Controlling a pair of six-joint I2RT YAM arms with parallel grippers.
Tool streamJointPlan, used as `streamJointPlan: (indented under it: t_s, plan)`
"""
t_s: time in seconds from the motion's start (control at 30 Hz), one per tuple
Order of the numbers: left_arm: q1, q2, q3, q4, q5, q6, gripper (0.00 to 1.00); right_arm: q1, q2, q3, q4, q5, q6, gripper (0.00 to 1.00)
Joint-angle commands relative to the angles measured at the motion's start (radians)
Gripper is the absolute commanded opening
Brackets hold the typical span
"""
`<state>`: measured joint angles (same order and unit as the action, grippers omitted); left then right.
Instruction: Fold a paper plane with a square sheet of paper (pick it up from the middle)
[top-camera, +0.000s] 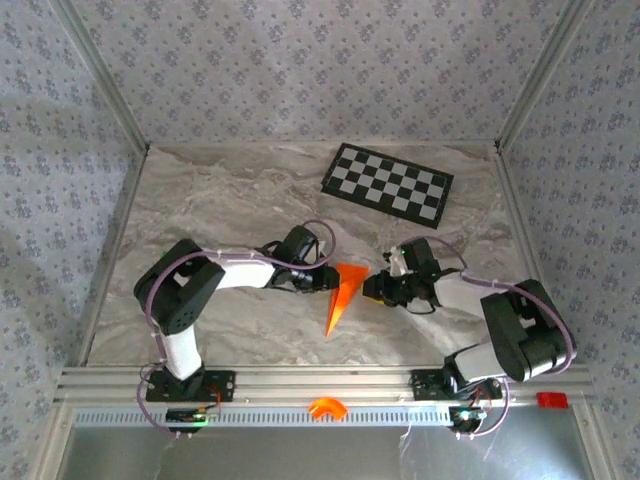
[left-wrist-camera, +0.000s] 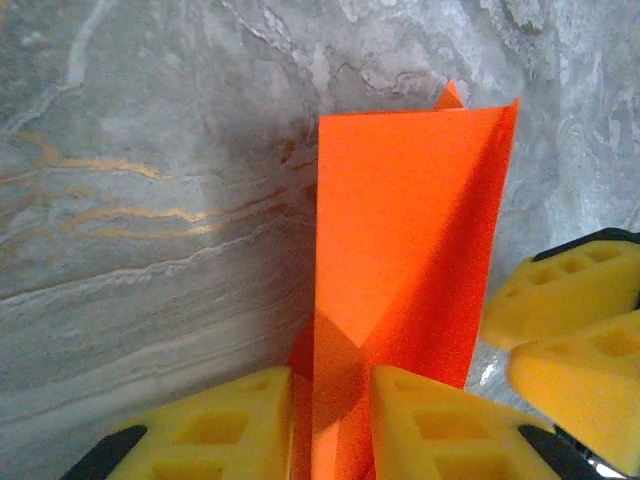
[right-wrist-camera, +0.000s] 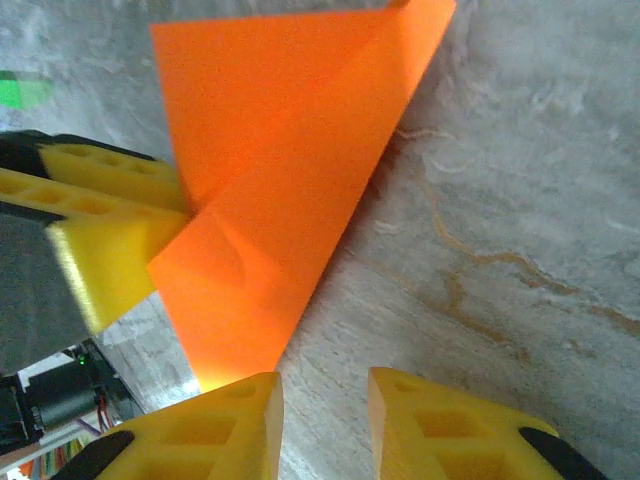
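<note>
Overhead plus wrist close-ups sharing paper (top-camera: 343, 290)

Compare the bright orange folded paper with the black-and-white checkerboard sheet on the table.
The bright orange folded paper is one plain colour; the black-and-white checkerboard sheet is patterned in squares. The paper is a narrow pointed wedge, the checkerboard a rectangle. The paper is smaller and sits mid-table; the checkerboard lies toward the far right. Both are thin sheets on the marbled table.
</note>
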<state>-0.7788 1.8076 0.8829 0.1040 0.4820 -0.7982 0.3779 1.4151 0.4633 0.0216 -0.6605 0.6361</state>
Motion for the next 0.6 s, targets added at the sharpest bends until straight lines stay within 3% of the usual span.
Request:
streamJointPlan:
  t_s: [0.0, 0.17, 0.33, 0.57]
  plan:
    - [-0.001, 0.024, 0.022, 0.033, 0.049, -0.001, 0.27, 0.021, 0.029, 0.015, 0.012, 0.018, 0.012, 0.29]
    - [-0.001, 0.030, 0.015, 0.074, 0.086, -0.003, 0.24, 0.036, 0.064, 0.020, 0.023, 0.027, 0.021, 0.29]
    - [-0.001, 0.009, -0.001, 0.109, 0.093, 0.000, 0.10, 0.033, 0.049, 0.011, 0.030, 0.037, 0.045, 0.29]
    - [-0.009, -0.117, -0.051, 0.089, -0.035, 0.019, 0.02, 0.015, -0.060, 0.013, 0.005, 0.034, 0.088, 0.34]
